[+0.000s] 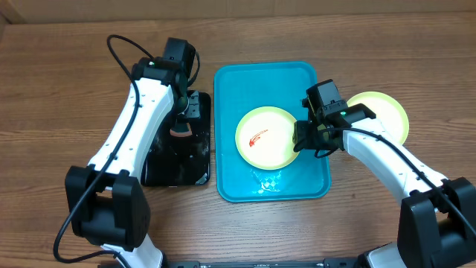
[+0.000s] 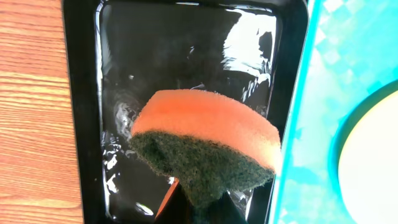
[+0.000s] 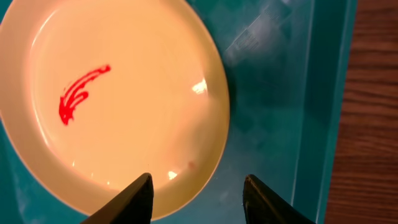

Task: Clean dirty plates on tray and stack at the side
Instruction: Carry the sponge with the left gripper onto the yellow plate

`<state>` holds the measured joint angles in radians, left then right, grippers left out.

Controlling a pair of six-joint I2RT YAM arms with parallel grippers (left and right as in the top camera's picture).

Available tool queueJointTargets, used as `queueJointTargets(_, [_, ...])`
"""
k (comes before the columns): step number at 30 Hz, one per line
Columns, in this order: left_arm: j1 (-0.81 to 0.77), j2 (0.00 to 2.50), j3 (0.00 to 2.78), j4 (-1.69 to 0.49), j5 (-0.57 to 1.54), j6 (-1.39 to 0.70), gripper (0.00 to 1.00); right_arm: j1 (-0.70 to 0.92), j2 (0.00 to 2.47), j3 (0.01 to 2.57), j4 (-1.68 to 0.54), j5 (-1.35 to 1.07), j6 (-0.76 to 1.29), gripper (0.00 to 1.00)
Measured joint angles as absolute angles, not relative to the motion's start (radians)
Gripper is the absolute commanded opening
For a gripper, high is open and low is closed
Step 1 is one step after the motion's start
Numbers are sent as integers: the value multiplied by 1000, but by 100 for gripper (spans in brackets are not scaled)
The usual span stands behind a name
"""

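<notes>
Turquoise plastic tray (image 1: 230,175) sits mid-tabletop and carries the red-smeared yellow-green plate (image 1: 265,137); a second plate (image 1: 390,112) rests on the tabletop just beside the tray's right rim. The right gripper (image 3: 198,186) is the nearer one: its fingers (image 3: 134,199) stand spread, straddling the smeared plate's right rim, with the plate body lying to their left. The left gripper (image 1: 181,119) pinches a sponge (image 2: 205,140) above the black tray (image 2: 81,93).

sponge (image 2: 205,146): orange, green scourer side, over black tray (image 2: 186,56) | turquoise tray (image 2: 311,124) right | plate (image 2: 373,168) rim far right
</notes>
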<state>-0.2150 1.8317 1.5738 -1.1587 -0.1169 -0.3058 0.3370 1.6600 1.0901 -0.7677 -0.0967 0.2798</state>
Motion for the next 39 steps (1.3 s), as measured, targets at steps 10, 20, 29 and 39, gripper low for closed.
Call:
queueJointTargets(10, [-215, 1816, 1575, -1197, -118, -303, 4, 334, 1803, 1090, -710, -76, 306, 38])
queueJointTargets(20, [-215, 1816, 1576, -1159, -35, -284, 4, 334, 1823, 1085, -667, -136, 315, 9])
queueJointTargets(29, [-300, 1816, 1575, -1021, 45, -277, 4, 333, 1813, 1036, -596, -160, 321, 4])
queueJointTargets(39, [-524, 1889, 1566, -825, 89, -343, 4, 329, 1810, 1030, -591, -172, 326, 4])
